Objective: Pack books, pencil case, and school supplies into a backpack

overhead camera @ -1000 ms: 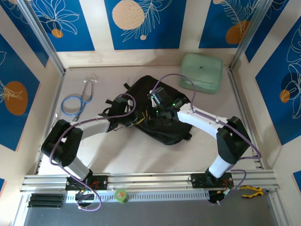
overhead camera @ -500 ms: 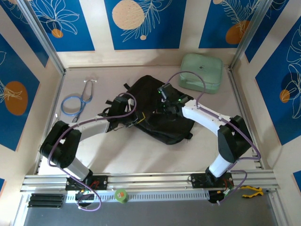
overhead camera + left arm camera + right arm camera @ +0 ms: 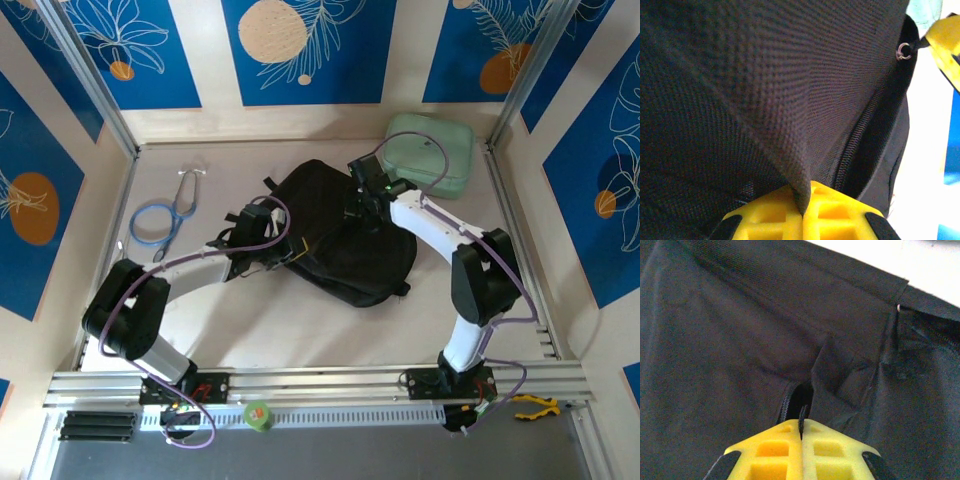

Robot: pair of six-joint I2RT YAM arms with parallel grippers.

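The black backpack [image 3: 345,245] lies flat in the middle of the table. At its left edge my left gripper [image 3: 284,259] is shut on a fold of the backpack's fabric [image 3: 790,150], pinched between the yellow fingers [image 3: 840,212]. A zipper line [image 3: 860,135] runs just right of that fold. My right gripper [image 3: 363,204] sits on the backpack's far side, shut on a thin black zipper strip [image 3: 802,414] at a small gap in the backpack [image 3: 740,340]. The books and the pencil case are out of view.
A mint-green padded pouch [image 3: 430,153] lies at the back right, close behind the right arm. A blue stethoscope [image 3: 160,218] rests at the left. A green tape roll [image 3: 258,413] and yellow-handled pliers [image 3: 530,404] sit on the front rail.
My right gripper has moved back and to the right across the backpack, still shut on the zipper strip. The left gripper stays put, its jaws tightened on the fabric.
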